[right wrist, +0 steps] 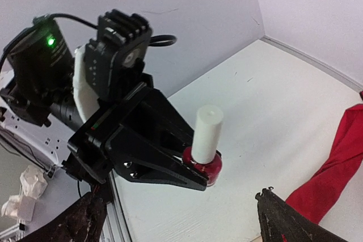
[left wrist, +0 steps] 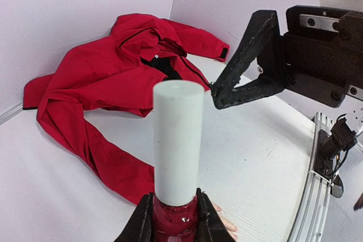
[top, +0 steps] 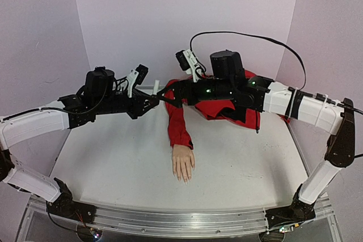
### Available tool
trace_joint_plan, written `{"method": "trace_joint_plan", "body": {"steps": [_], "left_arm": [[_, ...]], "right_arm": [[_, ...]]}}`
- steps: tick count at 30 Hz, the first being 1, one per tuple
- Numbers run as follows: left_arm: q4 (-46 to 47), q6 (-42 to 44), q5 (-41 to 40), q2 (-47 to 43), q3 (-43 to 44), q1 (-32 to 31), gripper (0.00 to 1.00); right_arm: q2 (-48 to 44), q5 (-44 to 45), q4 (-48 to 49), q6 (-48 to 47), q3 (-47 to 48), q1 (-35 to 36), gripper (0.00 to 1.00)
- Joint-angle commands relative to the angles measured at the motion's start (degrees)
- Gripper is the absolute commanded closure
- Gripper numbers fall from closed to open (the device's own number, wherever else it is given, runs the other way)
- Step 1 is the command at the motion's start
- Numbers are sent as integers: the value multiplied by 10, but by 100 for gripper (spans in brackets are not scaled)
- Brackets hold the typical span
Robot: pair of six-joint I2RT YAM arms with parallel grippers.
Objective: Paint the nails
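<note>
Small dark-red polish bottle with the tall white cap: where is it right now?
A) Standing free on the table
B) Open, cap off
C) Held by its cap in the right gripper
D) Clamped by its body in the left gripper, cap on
D: the left gripper pinches the small dark-red polish bottle by its body with the tall white cap on, while the right gripper stands open, apart from it.

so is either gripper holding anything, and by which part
Left gripper clamps the small dark-red polish bottle by its body, below the white cap; right gripper is open, empty.
</note>
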Motion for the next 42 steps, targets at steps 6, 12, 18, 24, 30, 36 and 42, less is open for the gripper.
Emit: {"method": "trace_joint_plan", "body": {"steps": [6,12,18,24,30,36,42], "left_arm": [[40,-18,-48,4,22,-2,100],[40,-29,-52,12,27,-6,100],[40,-29,-50,13,27,-9,100],[40,-29,-43,12,26,-11,100],[40,-30,-23,8,30,-11,100],[41,-36,42,3,36,-10,100],[68,-8,297,-16,36,-4,100]], "right_arm": [[32,77,23,130,82,6,20],[82,77,13,147,129,10,28],[110,77,10,151,155,12,43],[123,63,11,156,164,12,58],[131,31,13,159,166,12,76],[114,-2,26,148,144,11,90],[69,-223,72,45,98,-3,100]]}}
